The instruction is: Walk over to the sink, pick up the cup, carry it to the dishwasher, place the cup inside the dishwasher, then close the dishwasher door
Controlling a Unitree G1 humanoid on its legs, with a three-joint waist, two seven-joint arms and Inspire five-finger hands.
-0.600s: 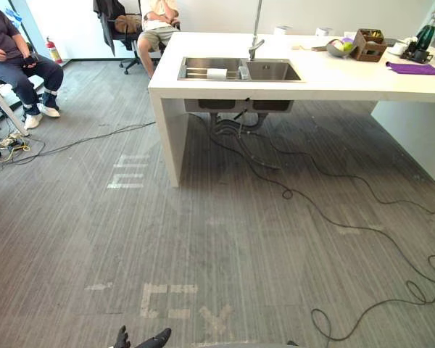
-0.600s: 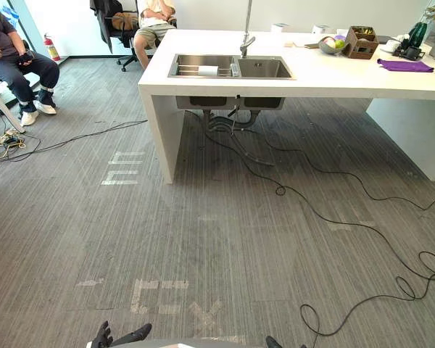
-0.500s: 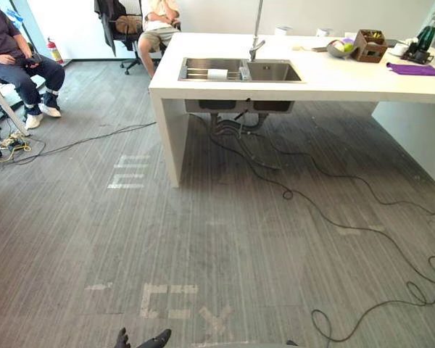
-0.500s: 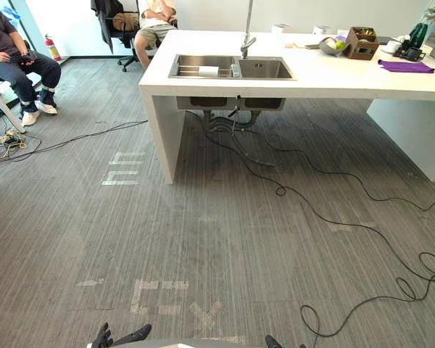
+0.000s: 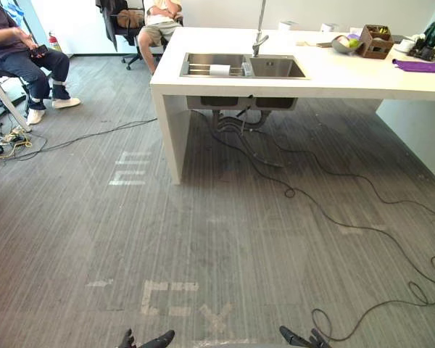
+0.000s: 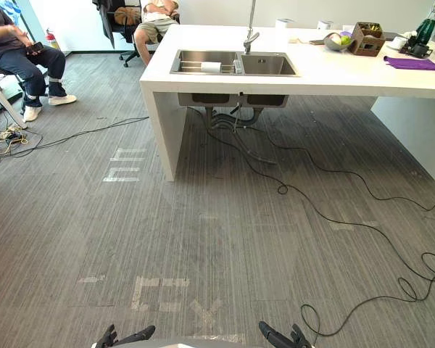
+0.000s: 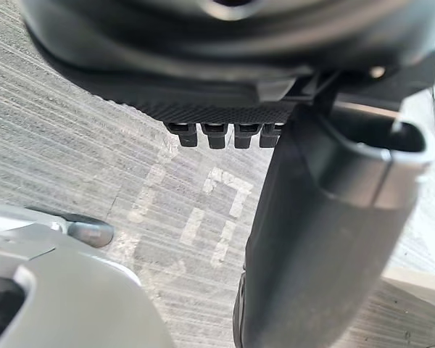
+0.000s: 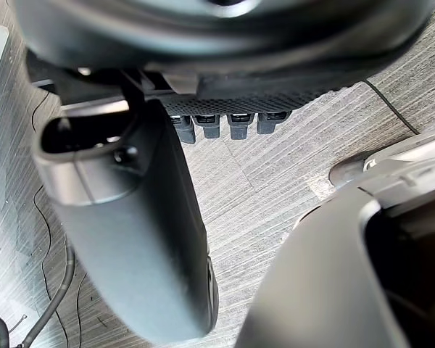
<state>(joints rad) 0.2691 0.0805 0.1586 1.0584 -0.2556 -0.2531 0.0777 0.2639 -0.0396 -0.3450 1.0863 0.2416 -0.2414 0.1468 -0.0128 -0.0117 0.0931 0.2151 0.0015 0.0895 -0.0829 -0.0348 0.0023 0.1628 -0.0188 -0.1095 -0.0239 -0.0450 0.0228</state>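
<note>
Floor (image 5: pixel 94 217): cables (image 5: pixel 289 193) cross it before the counter (image 5: pixel 348 72).
Hands: left hand (image 5: pixel 156 339), right hand (image 5: pixel 301 338) spread, empty.
Risk: tripping on cables.

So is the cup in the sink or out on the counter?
In: the white cup sits down inside the left basin of the sink, not on the counter.

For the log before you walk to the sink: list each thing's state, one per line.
cup: in the left basin of the sink, not held
left hand: open, holding nothing
right hand: open, holding nothing
purple cloth: lying flat on the counter
bowl: upright, fruit inside
</note>
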